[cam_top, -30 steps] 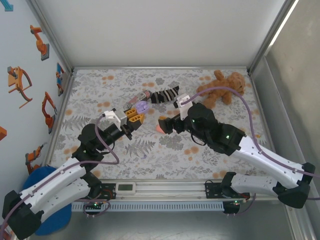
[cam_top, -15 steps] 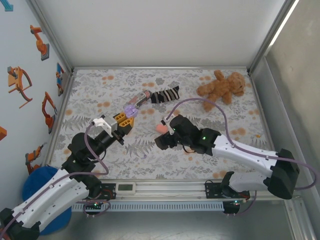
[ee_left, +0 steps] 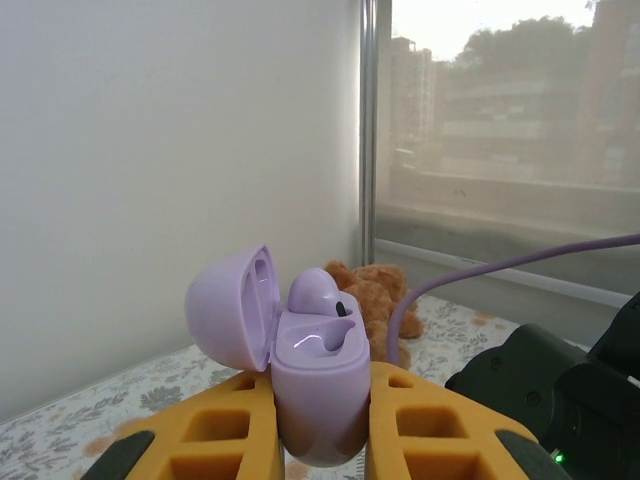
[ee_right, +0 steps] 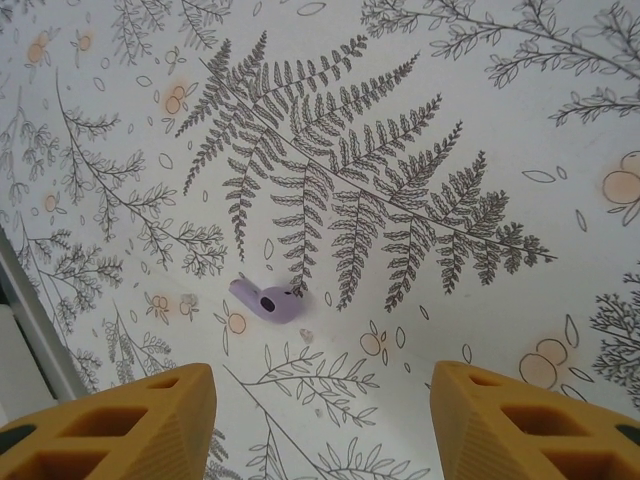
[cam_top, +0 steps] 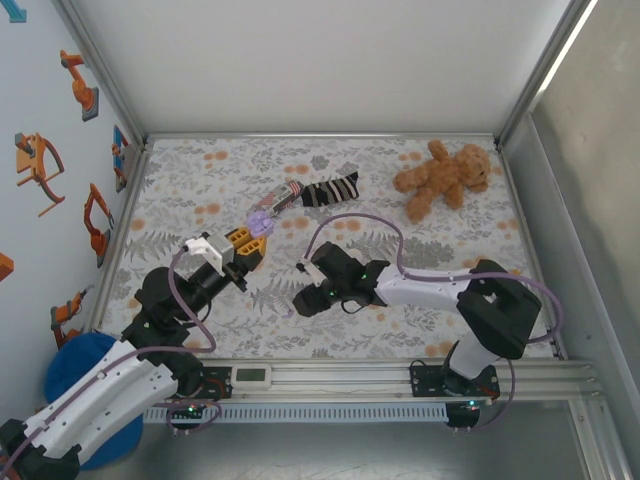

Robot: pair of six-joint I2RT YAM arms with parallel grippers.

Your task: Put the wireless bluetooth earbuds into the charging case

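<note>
My left gripper (cam_top: pixel 252 238) is shut on a pale purple charging case (cam_top: pixel 262 221), held above the table left of centre. In the left wrist view the case (ee_left: pixel 318 380) stands upright between the yellow fingers (ee_left: pixel 215 425) with its lid open to the left. One purple earbud (ee_left: pixel 316 292) sits in the far socket; the near socket is empty. A second purple earbud (ee_right: pixel 268 301) lies on the patterned table. My right gripper (ee_right: pixel 320 400) hangs open just above it, and the earbud lies slightly ahead and left of the gap. In the top view the right gripper (cam_top: pixel 300 300) is near the table's middle front.
A brown teddy bear (cam_top: pixel 440 178) lies at the back right, also in the left wrist view (ee_left: pixel 375 295). A striped sock (cam_top: pixel 330 190) lies at the back centre. The right arm (cam_top: pixel 420 290) stretches leftward across the front of the table.
The right arm has swung left and toward the near edge, down over the table, and its jaws have narrowed. The left gripper drew back slightly with the case.
</note>
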